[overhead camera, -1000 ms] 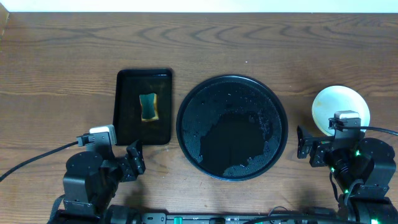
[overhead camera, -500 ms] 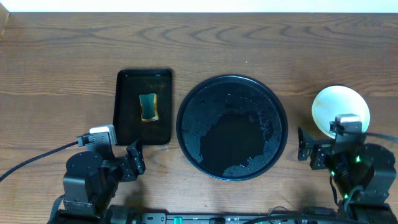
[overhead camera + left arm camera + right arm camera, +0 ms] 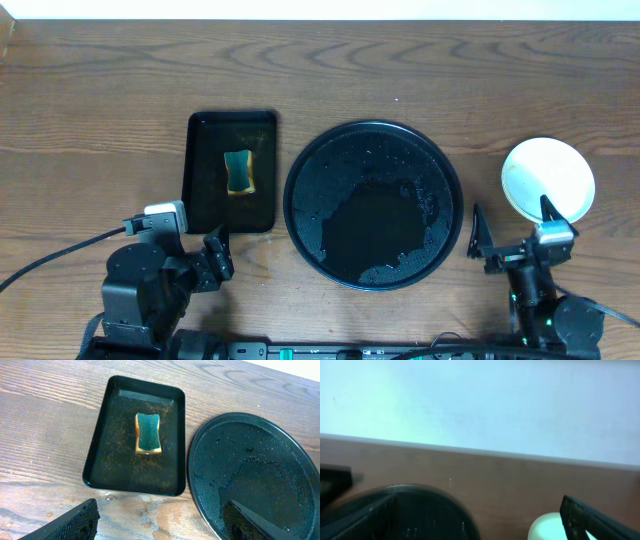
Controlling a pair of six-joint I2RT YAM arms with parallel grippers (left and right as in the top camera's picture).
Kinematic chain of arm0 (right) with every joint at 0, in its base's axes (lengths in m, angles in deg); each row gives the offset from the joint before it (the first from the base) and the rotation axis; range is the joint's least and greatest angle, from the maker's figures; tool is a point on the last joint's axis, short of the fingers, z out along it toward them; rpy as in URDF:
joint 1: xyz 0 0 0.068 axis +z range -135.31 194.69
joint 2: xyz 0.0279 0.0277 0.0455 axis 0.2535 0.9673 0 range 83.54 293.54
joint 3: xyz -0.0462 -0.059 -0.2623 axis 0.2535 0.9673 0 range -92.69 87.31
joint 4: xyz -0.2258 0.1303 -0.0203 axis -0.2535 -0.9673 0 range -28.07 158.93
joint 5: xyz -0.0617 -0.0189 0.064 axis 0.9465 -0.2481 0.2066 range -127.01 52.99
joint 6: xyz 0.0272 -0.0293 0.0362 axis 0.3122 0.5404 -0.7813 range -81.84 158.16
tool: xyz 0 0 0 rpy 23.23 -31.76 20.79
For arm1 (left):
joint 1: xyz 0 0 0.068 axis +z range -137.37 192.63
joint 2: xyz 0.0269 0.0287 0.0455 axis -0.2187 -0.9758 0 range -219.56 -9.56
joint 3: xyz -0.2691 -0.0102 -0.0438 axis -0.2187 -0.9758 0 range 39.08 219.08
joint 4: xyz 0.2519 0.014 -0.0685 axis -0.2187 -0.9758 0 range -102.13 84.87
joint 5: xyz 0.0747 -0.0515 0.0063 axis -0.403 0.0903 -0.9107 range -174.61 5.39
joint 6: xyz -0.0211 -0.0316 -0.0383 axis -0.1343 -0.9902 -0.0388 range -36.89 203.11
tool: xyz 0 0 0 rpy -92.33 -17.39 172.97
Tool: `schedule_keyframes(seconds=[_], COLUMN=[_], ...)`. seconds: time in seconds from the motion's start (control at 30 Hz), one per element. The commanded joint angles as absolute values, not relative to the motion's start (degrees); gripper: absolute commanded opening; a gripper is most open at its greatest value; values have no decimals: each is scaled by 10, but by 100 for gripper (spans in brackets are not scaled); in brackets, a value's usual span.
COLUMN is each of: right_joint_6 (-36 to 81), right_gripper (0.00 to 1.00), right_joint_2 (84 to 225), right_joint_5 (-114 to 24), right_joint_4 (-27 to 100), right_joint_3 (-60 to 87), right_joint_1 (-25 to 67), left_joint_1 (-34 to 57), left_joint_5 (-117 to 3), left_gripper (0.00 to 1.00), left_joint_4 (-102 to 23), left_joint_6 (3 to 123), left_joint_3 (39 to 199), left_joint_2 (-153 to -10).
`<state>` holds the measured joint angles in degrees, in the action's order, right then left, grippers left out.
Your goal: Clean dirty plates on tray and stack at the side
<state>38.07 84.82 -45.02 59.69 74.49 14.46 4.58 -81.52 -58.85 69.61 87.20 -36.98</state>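
Note:
The large round black tray [image 3: 373, 204] sits at the table's middle, wet and holding no plates; it also shows in the left wrist view [image 3: 255, 480] and the right wrist view [image 3: 420, 515]. A stack of pale plates [image 3: 547, 178] stands to its right, with a pale top plate; how many plates are in it I cannot tell. Its edge shows in the right wrist view [image 3: 545, 527]. My left gripper [image 3: 215, 255] is open and empty near the front left, its fingers spread in the left wrist view [image 3: 160, 525]. My right gripper [image 3: 510, 240] is open and empty, just in front of the plates.
A smaller rectangular black tray [image 3: 205, 200] lies left of the round tray, with a green and yellow sponge [image 3: 238, 171] in it; both show in the left wrist view, tray [image 3: 107, 467], sponge [image 3: 147, 434]. A water patch wets the wood [image 3: 165, 510].
My right arm has drawn back toward the front edge and tilted up, leaving the plate stack uncovered. The left arm has not moved.

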Motion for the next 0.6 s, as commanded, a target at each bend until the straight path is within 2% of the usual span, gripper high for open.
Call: schedule_keyframes(seconds=[0.0, 0.13, 0.27, 0.57], right_joint_6=[373, 374, 374, 390], right_gripper=[99, 99, 99, 99], right_joint_2=[842, 841, 838, 838], right_joint_5=[-450, -449, -449, -449], right_joint_4=[658, 758, 803, 653], right_joint_3=[782, 826, 866, 870], right_joint_1=[159, 168, 168, 170], left_joint_1=[44, 44, 44, 44], left_joint_5=[-812, -812, -812, -812], left_gripper=[80, 80, 80, 80], left_joint_4=[-588, -588, -588, -588], left_joint_6=[701, 701, 701, 701], left_joint_3=[868, 868, 868, 868], left_joint_2=[-368, -368, -368, -368])
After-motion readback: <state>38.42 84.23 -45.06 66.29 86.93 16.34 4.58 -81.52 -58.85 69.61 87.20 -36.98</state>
